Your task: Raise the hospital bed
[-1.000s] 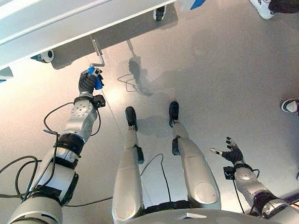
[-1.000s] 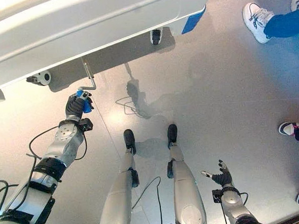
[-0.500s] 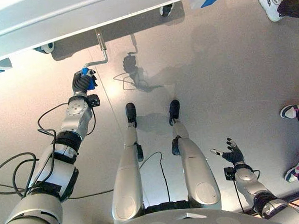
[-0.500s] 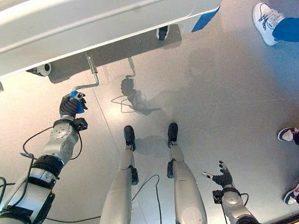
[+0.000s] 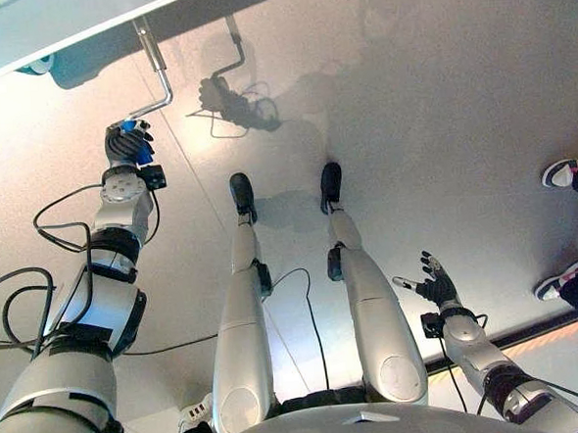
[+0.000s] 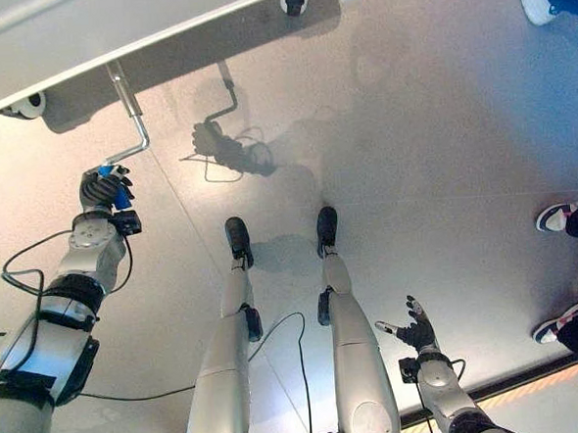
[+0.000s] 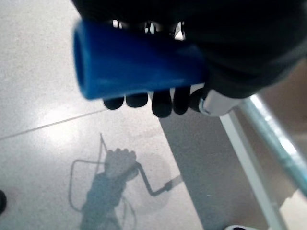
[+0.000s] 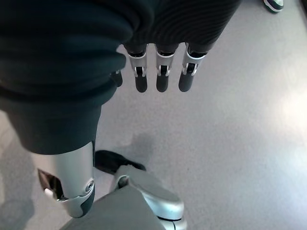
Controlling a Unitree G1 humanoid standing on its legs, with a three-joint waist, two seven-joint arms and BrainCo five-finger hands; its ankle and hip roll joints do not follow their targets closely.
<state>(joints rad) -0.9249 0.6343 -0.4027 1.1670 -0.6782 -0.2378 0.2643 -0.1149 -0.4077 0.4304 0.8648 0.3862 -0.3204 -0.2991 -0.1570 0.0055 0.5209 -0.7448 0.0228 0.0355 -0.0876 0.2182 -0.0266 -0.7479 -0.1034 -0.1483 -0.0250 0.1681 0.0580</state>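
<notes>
Left hand [image 5: 127, 143] at ten o'clock, fingers [image 7: 162, 103] curled tight round the smooth blue cylindrical grip [image 7: 136, 64] of a bent steel crank [image 5: 157, 82]. Crank rod slanting up under the pale, flat-edged hospital bed [image 6: 111, 26] at twelve o'clock. Glossy grey floor [image 5: 411, 121] all round. Right hand [image 5: 434, 284] at four o'clock, fingers straight and spread, grasping nothing. A person's shoes [image 5: 561, 173] at three o'clock, well apart.
</notes>
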